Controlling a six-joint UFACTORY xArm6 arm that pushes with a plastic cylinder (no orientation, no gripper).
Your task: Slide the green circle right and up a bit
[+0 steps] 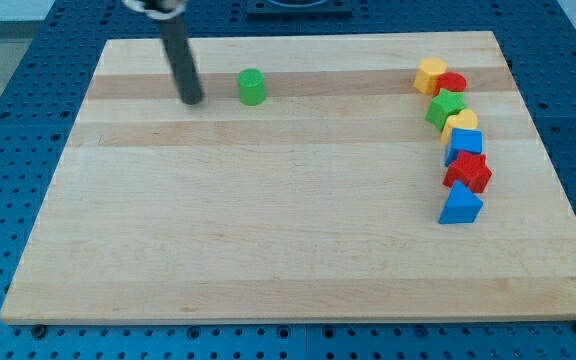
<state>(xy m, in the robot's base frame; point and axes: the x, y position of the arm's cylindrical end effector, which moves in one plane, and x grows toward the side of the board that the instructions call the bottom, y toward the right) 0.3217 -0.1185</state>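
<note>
One green circle point(252, 87), upright near the surface's point(268, 230) top edge, left of centre. My tip point(191, 100): a plain rod tool without jaws, gripping nothing, just left of the circle, apart. Seven other blocks line the view's right.

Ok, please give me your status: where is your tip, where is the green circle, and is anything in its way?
My tip left of green circle, a gap between. Circle near board's top edge. Path right and up clear; other blocks clustered far right.
</note>
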